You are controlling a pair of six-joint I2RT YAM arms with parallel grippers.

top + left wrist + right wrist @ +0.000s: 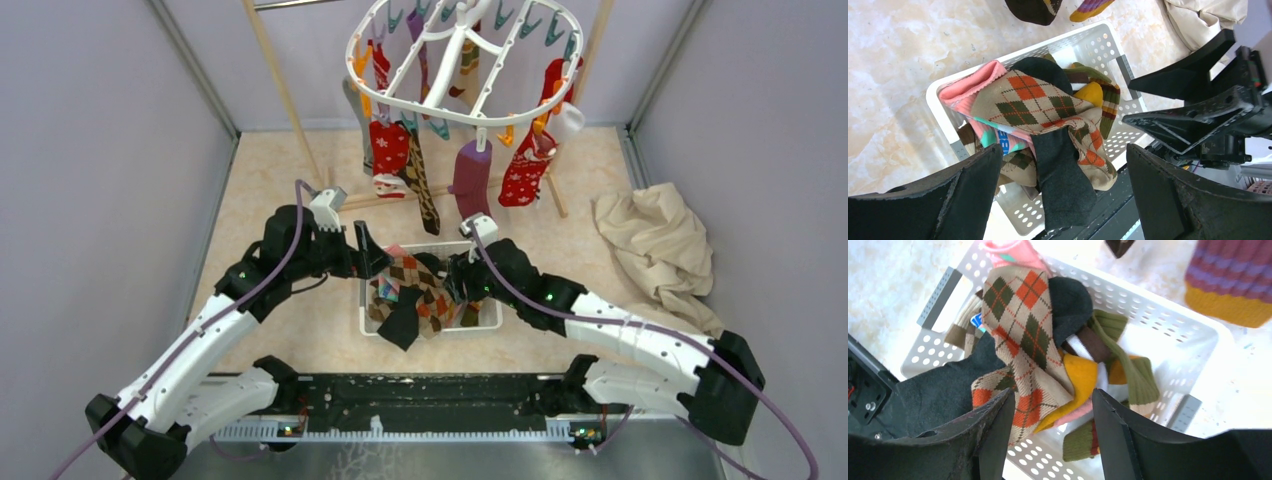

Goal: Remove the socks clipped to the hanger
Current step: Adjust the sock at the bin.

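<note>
The white oval hanger [458, 55] hangs at the back with socks clipped to it: a red one [388, 148], a brown giraffe-patterned one [422, 190], a purple one [470, 180] and another red one [525, 170]. Below it, a white basket [490, 320] holds loose socks, with an argyle sock [1033, 100] on top and a dark sock [1063, 180] draped over its near rim. My left gripper [368, 250] hovers wide open over the basket's left side, holding nothing. My right gripper [1053, 395] stands open just above the pile, with nothing between its fingers.
A wooden pole rack [285, 95] carries the hanger. A crumpled cream cloth [655, 250] lies on the floor at the right. Grey walls close in both sides. The two grippers face each other closely across the basket.
</note>
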